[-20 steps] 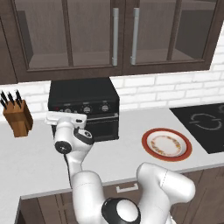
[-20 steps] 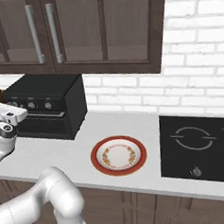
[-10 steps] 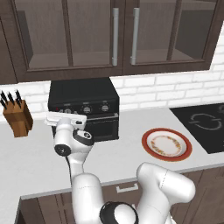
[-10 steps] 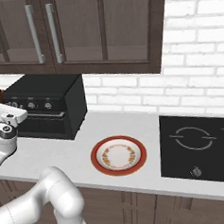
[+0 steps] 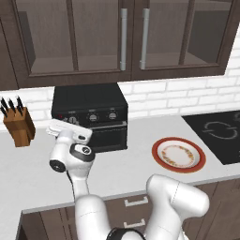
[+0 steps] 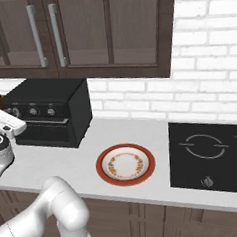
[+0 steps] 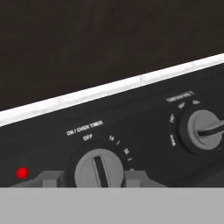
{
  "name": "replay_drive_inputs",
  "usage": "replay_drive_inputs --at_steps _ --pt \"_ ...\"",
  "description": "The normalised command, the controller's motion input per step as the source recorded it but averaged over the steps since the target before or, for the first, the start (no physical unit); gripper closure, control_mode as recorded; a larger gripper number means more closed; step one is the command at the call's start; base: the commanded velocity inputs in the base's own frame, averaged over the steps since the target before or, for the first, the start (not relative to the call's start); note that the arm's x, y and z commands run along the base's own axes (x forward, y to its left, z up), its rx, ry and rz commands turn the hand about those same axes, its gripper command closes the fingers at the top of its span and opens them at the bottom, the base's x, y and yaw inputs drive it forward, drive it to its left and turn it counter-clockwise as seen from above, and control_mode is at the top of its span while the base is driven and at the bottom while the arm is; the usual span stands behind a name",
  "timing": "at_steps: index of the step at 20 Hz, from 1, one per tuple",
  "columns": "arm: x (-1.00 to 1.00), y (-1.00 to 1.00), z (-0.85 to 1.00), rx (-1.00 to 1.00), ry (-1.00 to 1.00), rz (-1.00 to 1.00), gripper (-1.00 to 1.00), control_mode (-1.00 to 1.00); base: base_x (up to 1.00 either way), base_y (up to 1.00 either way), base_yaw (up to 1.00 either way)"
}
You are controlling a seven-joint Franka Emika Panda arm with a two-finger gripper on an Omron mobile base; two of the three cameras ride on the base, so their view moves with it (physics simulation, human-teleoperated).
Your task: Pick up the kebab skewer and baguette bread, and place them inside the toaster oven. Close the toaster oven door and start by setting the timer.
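At the toaster oven, fingers narrowly flanking its timer knob.

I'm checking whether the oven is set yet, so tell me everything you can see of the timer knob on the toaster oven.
The timer knob is a round grey dial with a dark raised bar across its face, set in the black control panel of the toaster oven. White lettering above it reads ON / OVEN TIMER and OFF, with minute marks curving to its right. Its bar stands nearly upright, pointing close to OFF. A red light glows to its left. The gripper has one fingertip on each side of the knob, close against its rim.
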Motion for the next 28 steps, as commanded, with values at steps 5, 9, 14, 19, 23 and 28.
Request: replay_drive_inputs --at_steps 5,9,14,19,23,28 --pt "0.24 0.0 0.0 0.23 -0.01 -0.23 1.0 -1.0 0.0 0.0 0.0" --pt "0.53 0.0 0.0 0.18 -0.02 -0.18 1.0 -1.0 0.0 0.0 0.0" --pt "0.59 -0.3 -0.08 0.13 -0.04 -0.07 1.0 -1.0 0.0 0.0 0.0" --pt "0.01 -0.26 -0.03 0.14 -0.08 -0.01 1.0 -1.0 0.0 0.0 0.0" --pt "0.01 -0.11 0.0 0.26 -0.06 -0.06 1.0 -1.0 0.0 0.0 0.0" --pt "0.0 0.0 0.04 0.32 -0.06 -0.1 1.0 -1.0 0.0 0.0 0.0"
